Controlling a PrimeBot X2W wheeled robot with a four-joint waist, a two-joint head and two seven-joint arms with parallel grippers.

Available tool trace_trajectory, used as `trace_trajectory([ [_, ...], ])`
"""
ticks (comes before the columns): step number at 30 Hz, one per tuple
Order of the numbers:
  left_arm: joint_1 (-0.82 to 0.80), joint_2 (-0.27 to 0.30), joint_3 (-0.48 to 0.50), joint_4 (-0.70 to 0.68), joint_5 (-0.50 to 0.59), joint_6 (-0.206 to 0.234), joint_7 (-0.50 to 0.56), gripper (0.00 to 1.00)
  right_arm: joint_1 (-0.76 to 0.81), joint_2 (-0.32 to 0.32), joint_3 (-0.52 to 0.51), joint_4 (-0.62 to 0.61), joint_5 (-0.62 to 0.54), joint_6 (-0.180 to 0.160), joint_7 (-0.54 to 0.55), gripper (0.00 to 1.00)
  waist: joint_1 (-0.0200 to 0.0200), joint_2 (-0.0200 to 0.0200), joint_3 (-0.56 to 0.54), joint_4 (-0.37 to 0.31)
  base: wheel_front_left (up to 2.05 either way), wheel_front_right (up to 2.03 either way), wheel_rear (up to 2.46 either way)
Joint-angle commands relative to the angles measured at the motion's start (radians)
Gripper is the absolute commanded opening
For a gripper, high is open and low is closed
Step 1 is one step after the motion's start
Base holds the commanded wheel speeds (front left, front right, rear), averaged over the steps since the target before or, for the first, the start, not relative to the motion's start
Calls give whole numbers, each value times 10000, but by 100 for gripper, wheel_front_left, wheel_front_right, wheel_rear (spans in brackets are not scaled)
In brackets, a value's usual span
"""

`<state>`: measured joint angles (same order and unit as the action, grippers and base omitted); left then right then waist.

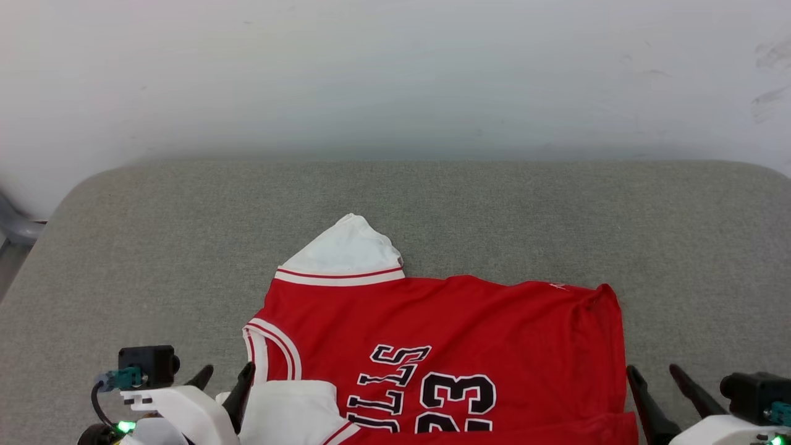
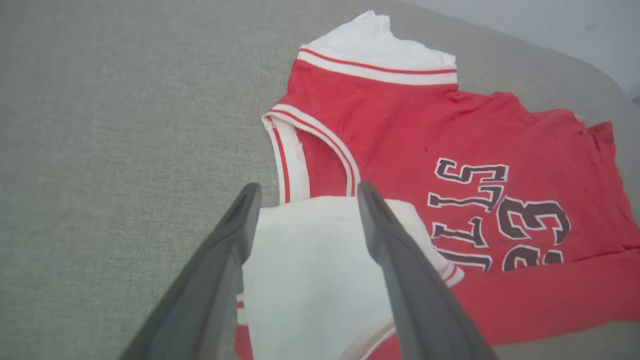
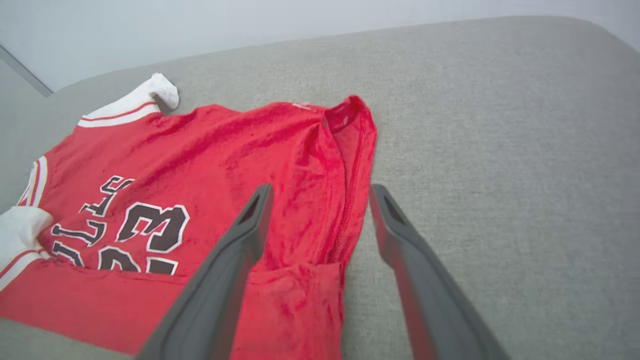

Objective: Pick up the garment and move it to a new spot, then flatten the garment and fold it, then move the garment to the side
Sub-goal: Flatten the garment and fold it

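The red garment [image 1: 469, 321] lies spread on the grey padded surface [image 1: 432, 198], with black lettering and the number 23 facing up. One white sleeve [image 1: 346, 250] points away from me. The other white sleeve [image 2: 310, 260] is folded onto the red body, and the near edge is turned over as a red band [image 3: 290, 300]. My left gripper [image 1: 225, 377] is open at the garment's left, its fingers [image 2: 235, 235] straddling the folded sleeve without gripping it. My right gripper [image 1: 658, 377] is open over the garment's right hem [image 3: 350, 165], with nothing held.
A pale wall [image 1: 395, 74] rises behind the padded surface. Bare grey fabric stretches left [image 1: 136, 259], right [image 1: 710, 259] and beyond the garment. A grey object [image 1: 15, 225] stands past the surface's left rear corner.
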<state>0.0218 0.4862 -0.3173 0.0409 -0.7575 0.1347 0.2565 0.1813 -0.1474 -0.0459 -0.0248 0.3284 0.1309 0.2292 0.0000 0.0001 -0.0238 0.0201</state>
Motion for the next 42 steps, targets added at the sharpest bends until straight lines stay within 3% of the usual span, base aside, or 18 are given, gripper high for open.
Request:
trace_trajectory([
  [1, -233, -99, 8, -81, 242, 51, -345, 100, -276, 109, -77, -90, -175, -4, -382, 100, 0, -1, 16, -26, 0, 0, 0],
  [6, -767, -343, -10, -219, 876, -63, -1651, 100, -628, 377, -264, -459, -688, -4, -1392, 100, 0, -1, 229, -135, 0, 0, 0],
  [12, -1732, -604, 33, 44, 1322, -290, -2791, 100, -1212, 678, -305, -1237, -1056, -4, -1712, 100, 0, -1, 1168, -367, 0, 0, 0],
  [21, -4298, -560, 83, 960, 1244, -1046, -2670, 100, -2306, 860, -307, -1793, -1271, -4, -1888, 100, 0, -1, 3001, -876, 0, 0, 0],
  [28, -6558, -143, -46, 1980, 751, -1843, -1034, 100, -2872, 937, -239, -1605, -1308, -4, -2041, 100, 0, -1, 3738, -1452, 0, 0, 0],
  [33, -7925, 266, -249, 2864, 7, -2256, 1148, 100, -3033, 974, -164, -1377, -1194, -4, -2187, 100, 0, -1, 4019, -1882, 0, 0, 0],
  [38, -8880, 757, -528, 3679, -685, -2380, 3643, 100, -3096, 980, -31, -1070, -940, -4, -2410, 100, 0, -1, 4297, -2312, 0, 0, 0],
  [42, -9259, 1118, -624, 4157, -1009, -2254, 5040, 100, -3140, 981, 55, -787, -696, -4, -2588, 100, 0, -1, 4497, -2617, 0, 0, 0],
])
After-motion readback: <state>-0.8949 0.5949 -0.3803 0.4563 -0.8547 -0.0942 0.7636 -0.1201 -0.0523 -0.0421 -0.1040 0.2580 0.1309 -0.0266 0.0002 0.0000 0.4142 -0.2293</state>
